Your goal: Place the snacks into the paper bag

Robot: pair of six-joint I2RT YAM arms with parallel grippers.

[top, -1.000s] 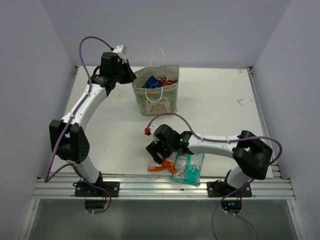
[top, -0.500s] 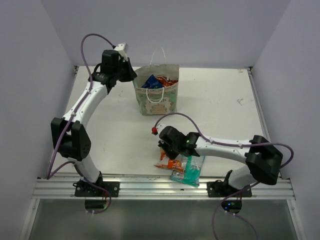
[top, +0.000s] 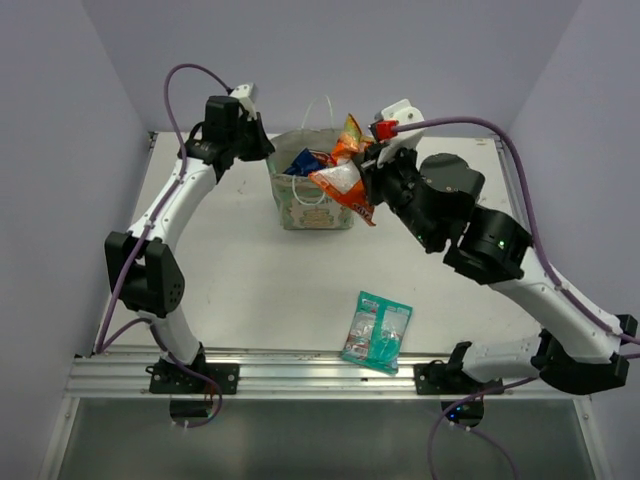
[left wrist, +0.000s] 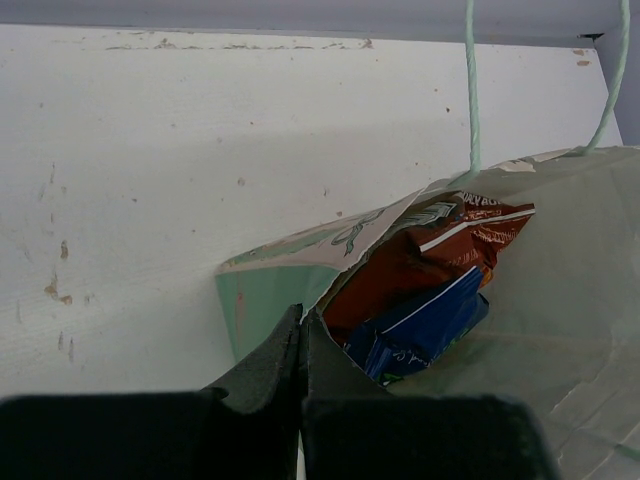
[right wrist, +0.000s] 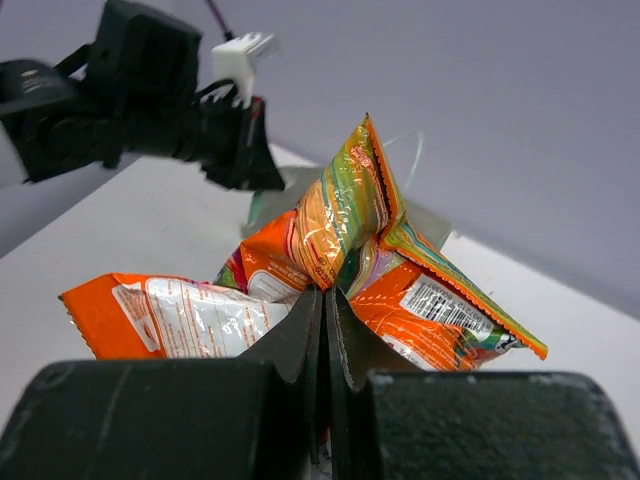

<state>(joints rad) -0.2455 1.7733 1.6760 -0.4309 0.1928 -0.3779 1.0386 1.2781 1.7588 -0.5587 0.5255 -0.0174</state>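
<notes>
Four snack packets [top: 377, 332] [top: 343, 188] [top: 350, 132] [top: 300, 164] [top: 322, 158], one paper bag [top: 312, 212].

1. Top external: high behind the arm bases [top: 193, 376], looking down over the whole table [top: 230, 270].
2. Left wrist: close, looking down into the paper bag [left wrist: 560, 300].
3. Right wrist: close, near-level, facing the left gripper [right wrist: 268, 178] and, seemingly, the same bag.

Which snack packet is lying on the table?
The teal-white packet, near the front edge; the others are in the paper bag or the right gripper.
</notes>
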